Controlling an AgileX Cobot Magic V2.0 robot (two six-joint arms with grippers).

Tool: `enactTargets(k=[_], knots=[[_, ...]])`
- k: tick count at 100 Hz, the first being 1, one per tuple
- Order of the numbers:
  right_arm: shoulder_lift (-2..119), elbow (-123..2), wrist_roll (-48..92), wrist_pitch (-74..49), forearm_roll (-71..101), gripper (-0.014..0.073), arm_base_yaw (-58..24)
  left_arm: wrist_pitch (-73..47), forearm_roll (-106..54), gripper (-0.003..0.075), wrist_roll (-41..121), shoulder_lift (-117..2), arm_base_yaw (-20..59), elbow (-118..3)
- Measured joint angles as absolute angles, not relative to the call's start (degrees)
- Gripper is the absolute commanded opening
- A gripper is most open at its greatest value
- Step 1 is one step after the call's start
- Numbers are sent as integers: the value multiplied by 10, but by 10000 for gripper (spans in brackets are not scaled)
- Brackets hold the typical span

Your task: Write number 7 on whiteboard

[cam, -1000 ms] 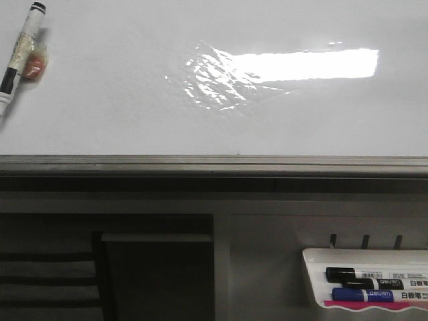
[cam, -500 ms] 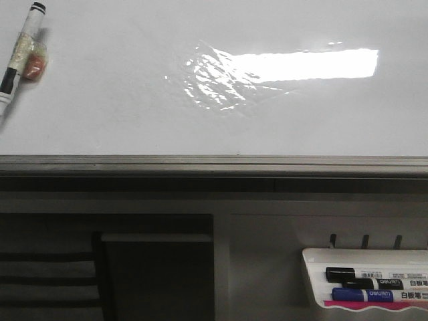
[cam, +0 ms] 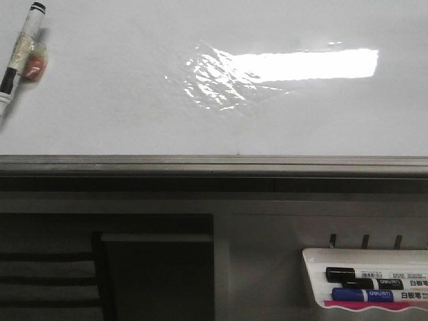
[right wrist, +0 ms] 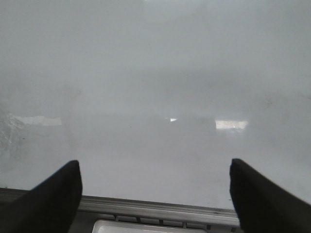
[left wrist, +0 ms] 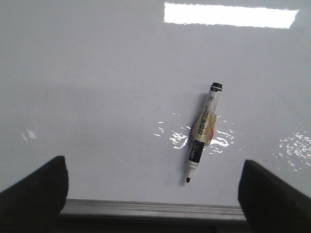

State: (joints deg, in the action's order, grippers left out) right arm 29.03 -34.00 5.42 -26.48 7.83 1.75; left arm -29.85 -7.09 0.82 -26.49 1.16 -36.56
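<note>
Nothing moved, marker (left wrist: 202, 132) lying on whiteboard (left wrist: 97, 97) beyond splayed, empty left gripper (left wrist: 153, 194), right gripper (right wrist: 155, 194) likewise.

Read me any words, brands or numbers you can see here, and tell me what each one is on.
"deli": white brand print on the black marker in the tray, only just readable.
"deli": same print on the blue marker below it.
Chinese characters on both tray markers' white labels: 白板笔 (whiteboard marker).
Label on the marker lying on the whiteboard: "deli", in white on its black band.
Nothing is written on the whiteboard; no 7 yet.
</note>
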Motion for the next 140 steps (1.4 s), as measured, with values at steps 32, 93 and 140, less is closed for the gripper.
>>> enactTargets(k=[32,93,140], knots=[[290,-340,54,-265,78,554,17,-323,-150,536,157,-377,44,-366],[290,-340,54,-264,78,554,17,-100,-165,489,177,-645,136,-378],[290,-340,54,-264,78,554,17,15,-124,449,177,-742,146,-379]])
